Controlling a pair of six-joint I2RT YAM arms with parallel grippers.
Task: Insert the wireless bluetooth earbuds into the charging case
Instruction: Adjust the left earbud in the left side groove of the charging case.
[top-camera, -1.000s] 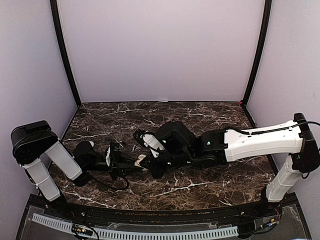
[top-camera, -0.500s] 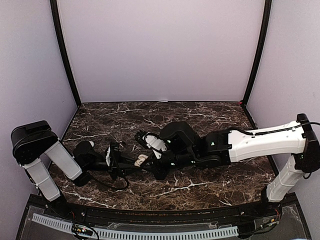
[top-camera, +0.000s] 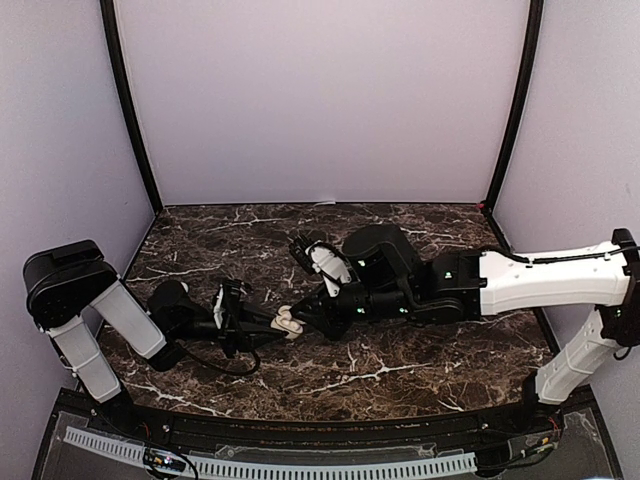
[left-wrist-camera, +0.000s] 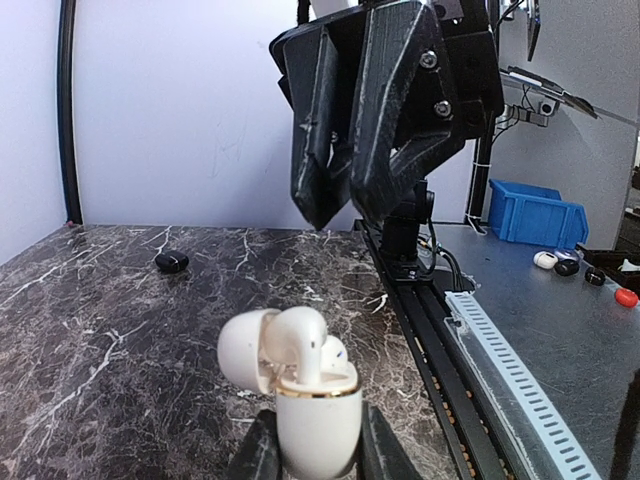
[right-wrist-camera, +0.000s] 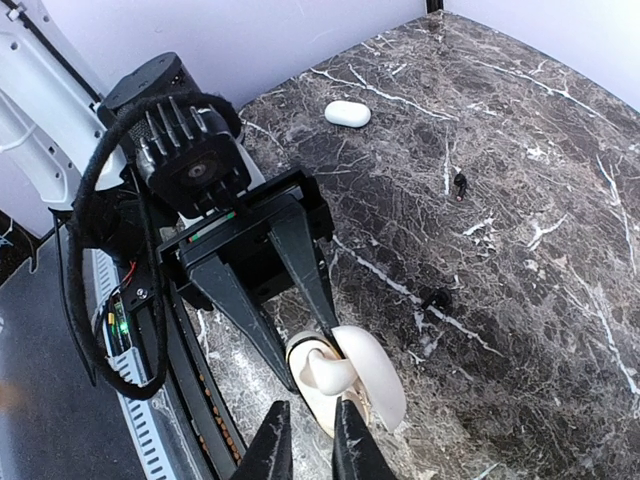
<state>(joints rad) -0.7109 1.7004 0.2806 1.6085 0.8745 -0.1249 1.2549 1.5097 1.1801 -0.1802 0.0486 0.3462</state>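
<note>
Change: right fingers (left-wrist-camera: 395, 120) drawn up clear of the case (left-wrist-camera: 318, 420) and eased slightly apart, empty; earbud (left-wrist-camera: 300, 340) left in the case.
Meaning: one bud judged delivered, perhaps not fully seated.
Left fingers (left-wrist-camera: 262, 455): clamped on the case, well above the bench (left-wrist-camera: 120, 330).
Earbud axis: near upright, stem down, head up beside the open lid (left-wrist-camera: 243, 350).

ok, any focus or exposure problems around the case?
Left wrist: charging case and earbud a bit soft, close to the lens. Right wrist: right gripper soft at the bottom edge, case sharper. Top external: even light, case tiny against the dark marble table.
</note>
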